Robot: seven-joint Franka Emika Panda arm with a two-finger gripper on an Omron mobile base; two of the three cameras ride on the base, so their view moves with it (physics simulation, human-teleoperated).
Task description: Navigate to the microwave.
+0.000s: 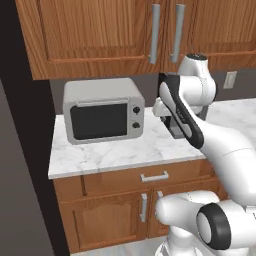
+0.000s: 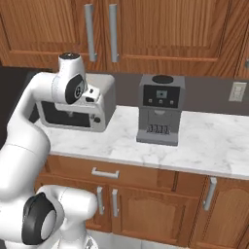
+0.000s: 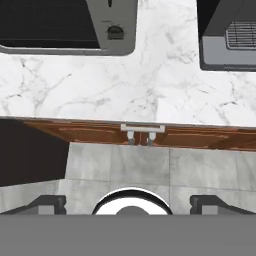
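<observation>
No black built-in microwave here; base faces silver countertop oven [image 1: 103,110] and coffee machine [image 2: 160,110] on worktop [image 1: 150,147]. Fingers [image 3: 47,202] wide apart, empty, aimed down.

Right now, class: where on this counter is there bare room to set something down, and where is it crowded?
Bare marble lies between the silver countertop oven and the coffee machine, along the counter front edge before the oven, and right of the coffee machine toward the wall outlet. It is crowded at the left end, where the oven stands.

Silver countertop oven [image 1: 103,110] (two black knobs) on the marble counter [image 1: 125,150]; grey coffee machine [image 2: 160,109] beside it
</observation>
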